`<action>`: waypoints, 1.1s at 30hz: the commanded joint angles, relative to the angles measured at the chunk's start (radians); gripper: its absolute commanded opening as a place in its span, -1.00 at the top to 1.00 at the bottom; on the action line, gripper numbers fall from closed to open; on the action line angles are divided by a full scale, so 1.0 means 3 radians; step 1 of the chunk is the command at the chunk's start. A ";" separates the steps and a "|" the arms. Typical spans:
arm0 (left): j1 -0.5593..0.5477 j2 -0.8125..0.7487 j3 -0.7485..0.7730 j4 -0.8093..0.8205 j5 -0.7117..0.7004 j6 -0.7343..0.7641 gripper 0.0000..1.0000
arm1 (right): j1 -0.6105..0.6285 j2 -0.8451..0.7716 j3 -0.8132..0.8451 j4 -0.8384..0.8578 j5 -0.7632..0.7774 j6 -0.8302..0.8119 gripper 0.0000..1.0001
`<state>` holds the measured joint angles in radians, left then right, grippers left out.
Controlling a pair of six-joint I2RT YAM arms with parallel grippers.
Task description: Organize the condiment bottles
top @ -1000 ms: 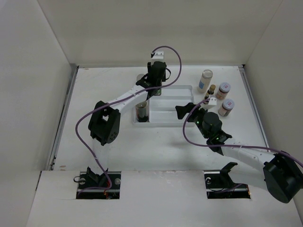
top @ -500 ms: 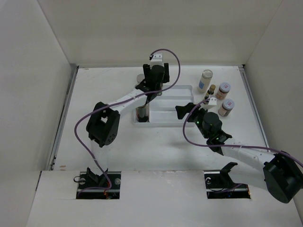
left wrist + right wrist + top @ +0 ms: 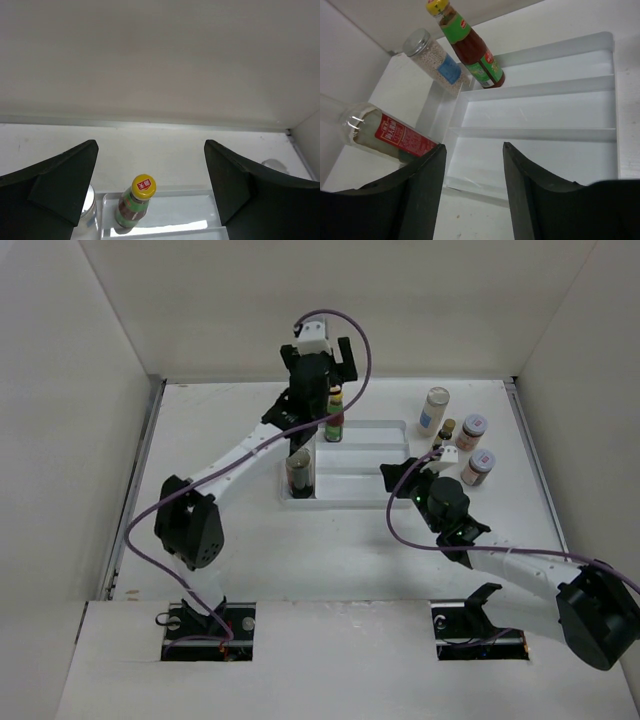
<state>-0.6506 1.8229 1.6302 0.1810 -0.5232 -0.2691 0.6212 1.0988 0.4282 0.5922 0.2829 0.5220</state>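
Note:
A red sauce bottle with a yellow cap (image 3: 335, 416) (image 3: 136, 201) stands upright in the far compartment of the white divided tray (image 3: 365, 488). My left gripper (image 3: 320, 368) (image 3: 150, 147) hangs above it, open wide, touching nothing. A clear bottle with a red label (image 3: 299, 472) (image 3: 390, 136) stands in the tray's near-left corner. A silver-capped jar (image 3: 88, 209) (image 3: 436, 59) sits in the tray's far-left corner. My right gripper (image 3: 393, 477) (image 3: 473, 147) hovers at the tray's right end, its jaws a narrow gap apart with nothing between them.
To the right of the tray stand a white-capped bottle (image 3: 433, 410), a small dark bottle (image 3: 446, 432) and two pink-lidded jars (image 3: 471, 430) (image 3: 479, 466). White walls close in the table at the back and both sides.
My left gripper opened, let go of the yellow-capped bottle and rose above it. The right gripper's jaws drew closer together; that arm stayed in place.

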 commanded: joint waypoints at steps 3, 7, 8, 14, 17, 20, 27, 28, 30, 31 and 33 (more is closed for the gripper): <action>0.0080 -0.1150 -0.0385 0.0454 -0.0147 0.0049 -0.68 | -0.0013 -0.0165 -0.0006 0.0204 0.0131 0.0009 0.55; 0.0187 -0.2126 -0.1688 0.0812 -0.0535 -0.0100 -0.48 | 0.0008 -0.0323 -0.0001 0.0097 0.0264 -0.0007 0.80; 0.0208 -0.2341 -0.2040 0.0848 -0.0663 -0.0166 -0.44 | -0.0008 -0.0364 0.0025 0.0016 0.0294 -0.0012 0.83; 0.0193 -0.3140 -0.3617 0.0691 -0.0992 -0.0938 -0.21 | -0.0360 -0.0360 0.0719 -0.0965 0.0295 -0.0160 0.59; 0.0116 -0.3416 -0.3970 0.0323 -0.0987 -0.1163 -0.17 | -0.0636 -0.0202 0.1077 -0.1252 0.0371 -0.0272 0.17; 0.0095 -0.3733 -0.4364 0.0159 -0.0971 -0.1301 -0.11 | -0.0998 0.0074 0.1374 -0.1396 0.0438 -0.0354 -0.34; 0.0269 -0.3960 -0.4810 0.0128 -0.0818 -0.1337 0.28 | -0.1429 0.0979 0.2171 -0.1723 0.0279 -0.0559 -0.93; 0.0310 -0.3919 -0.4851 0.0153 -0.0762 -0.1337 0.34 | -0.1470 0.1117 0.2294 -0.1769 0.0254 -0.0574 -0.96; 0.0407 -0.3822 -0.4922 0.0209 -0.0665 -0.1363 0.39 | -0.1536 0.1383 0.2575 -0.1922 0.0127 -0.0620 -1.00; 0.0453 -0.3776 -0.4958 0.0275 -0.0614 -0.1373 0.39 | -0.1557 0.1516 0.2733 -0.2024 0.0045 -0.0641 -1.00; 0.0504 -0.3735 -0.4974 0.0363 -0.0501 -0.1389 0.37 | -0.1577 0.1726 0.3010 -0.2234 -0.0048 -0.0712 -1.00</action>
<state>-0.5220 0.6888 0.1524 0.2134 -0.7349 -0.6628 0.1623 1.5764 1.2121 0.0109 0.3279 0.3576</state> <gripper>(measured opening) 0.312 0.998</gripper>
